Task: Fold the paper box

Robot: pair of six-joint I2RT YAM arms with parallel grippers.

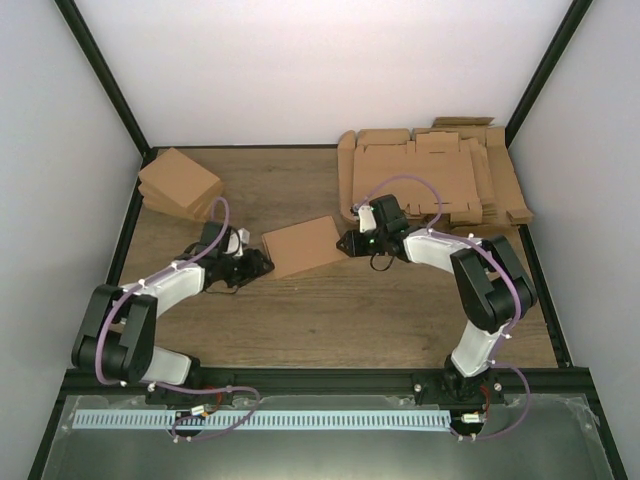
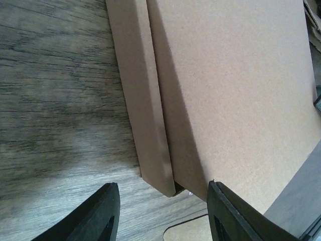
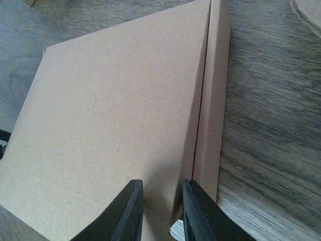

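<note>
**Work surface.** A brown wood-grain table (image 1: 330, 310) carries all items.

**Task item.** The paper box (image 1: 303, 246), a plain brown unprinted cardboard piece, lies at the table's centre as a shallow closed rectangle. It is turned slightly off square to the table edges. Both wrist views show its broad top panel lying flat. A narrow side panel (image 3: 213, 100) runs along each short edge, with a dark seam between it and the top panel.

**Left gripper** (image 1: 258, 266). It sits at the box's 8 o'clock corner, low over the table. In its wrist view the two black fingers (image 2: 103, 216) stand well apart, and the box corner lies in the gap between them. The outer finger is clear of the cardboard, so the hand is open and holds nothing.

**Right gripper** (image 1: 350, 243). It sits at the box's 3 o'clock edge. In its wrist view the black fingers (image 3: 131, 213) stand close together, leaving a narrow gap over the top panel just beside the seam. I cannot tell whether they pinch the cardboard or only hover at it.

**Other items.**
- A pile of small closed brown cardboard boxes (image 1: 180, 185) stands at the table's 10 o'clock, well apart from the task item.
- A thick pile of flat tabbed brown cardboard sheets (image 1: 440, 175) lies at 1 o'clock, beyond the right gripper.
</note>
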